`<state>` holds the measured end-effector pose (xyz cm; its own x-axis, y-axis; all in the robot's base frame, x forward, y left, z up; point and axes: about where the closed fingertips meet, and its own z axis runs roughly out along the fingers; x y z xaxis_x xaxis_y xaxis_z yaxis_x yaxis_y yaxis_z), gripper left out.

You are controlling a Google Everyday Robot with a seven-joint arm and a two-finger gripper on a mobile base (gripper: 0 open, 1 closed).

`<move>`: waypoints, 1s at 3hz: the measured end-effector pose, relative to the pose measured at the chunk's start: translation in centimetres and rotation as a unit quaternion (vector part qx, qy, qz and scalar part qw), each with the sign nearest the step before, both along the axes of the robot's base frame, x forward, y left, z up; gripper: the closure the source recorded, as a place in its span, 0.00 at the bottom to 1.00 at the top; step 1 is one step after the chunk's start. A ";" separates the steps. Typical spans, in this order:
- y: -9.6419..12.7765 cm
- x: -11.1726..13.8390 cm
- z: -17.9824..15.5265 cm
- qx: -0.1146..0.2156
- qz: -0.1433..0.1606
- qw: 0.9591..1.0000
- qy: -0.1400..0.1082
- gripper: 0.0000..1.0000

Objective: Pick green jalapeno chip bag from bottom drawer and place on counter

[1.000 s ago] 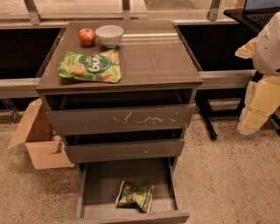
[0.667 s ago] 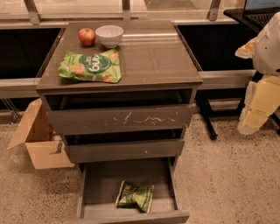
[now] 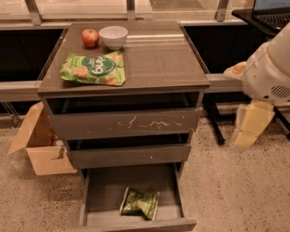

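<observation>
The green jalapeno chip bag (image 3: 139, 203), small, dark olive and wrinkled, lies flat on the floor of the bottom drawer (image 3: 100, 190), which is pulled open at the foot of the cabinet. The counter (image 3: 158, 59) is the grey-brown top of the cabinet. My gripper (image 3: 248, 127) hangs at the right edge of the view below the white arm (image 3: 272, 68). It is beside the cabinet a little above the height of the counter, well above and to the right of the bag. It holds nothing that I can see.
On the counter's left part lie a larger bright green snack bag (image 3: 94, 68), a red apple (image 3: 90, 37) and a white bowl (image 3: 113, 36). An open cardboard box (image 3: 41, 149) stands on the floor left of the cabinet. A laptop (image 3: 272, 11) sits on a table at the top right.
</observation>
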<state>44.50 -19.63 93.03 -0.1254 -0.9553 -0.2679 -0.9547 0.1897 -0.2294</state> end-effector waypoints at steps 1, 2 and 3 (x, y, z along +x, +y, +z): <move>1.2 0.4 -5.0 0.039 0.025 0.999 0.023 0.00; 2.6 0.3 -9.6 0.076 0.041 0.995 0.051 0.00; 3.9 -0.2 -14.0 0.116 0.050 0.988 0.085 0.00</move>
